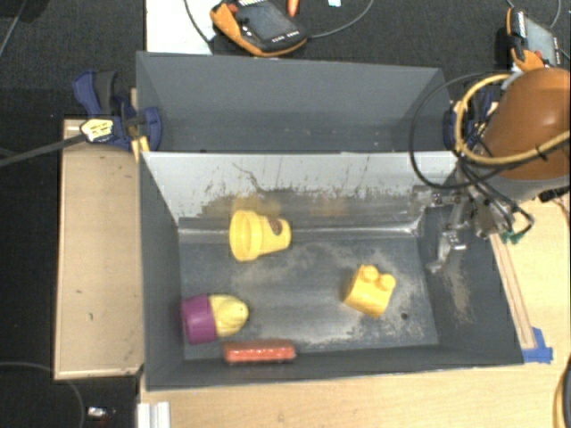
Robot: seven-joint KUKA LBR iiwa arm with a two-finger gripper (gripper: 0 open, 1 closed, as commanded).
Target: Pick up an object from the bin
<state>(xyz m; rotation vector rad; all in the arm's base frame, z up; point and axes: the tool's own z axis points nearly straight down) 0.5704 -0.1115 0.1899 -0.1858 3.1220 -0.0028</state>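
View: camera view, looking down into the bin.
Bin: grey metal bin (285,105) with a scuffed floor.
Gripper: two-finger metal gripper (443,250), low at the bin's right side, by the right wall.
Gripper opening: cannot tell whether it is apart or closed.
Nearest thing: yellow plastic studded block (369,291), right of the floor's middle, left of the gripper and apart from it.
Back left: yellow plastic cup-like piece (256,235), lying on its side.
Front left: purple-and-yellow rounded toy (212,316).
Front edge: red sausage-shaped bar (259,354), just beside the purple-and-yellow toy.

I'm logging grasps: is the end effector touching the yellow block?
No, the yellow block lies on the bin floor, apart from the end effector, which is to its right.
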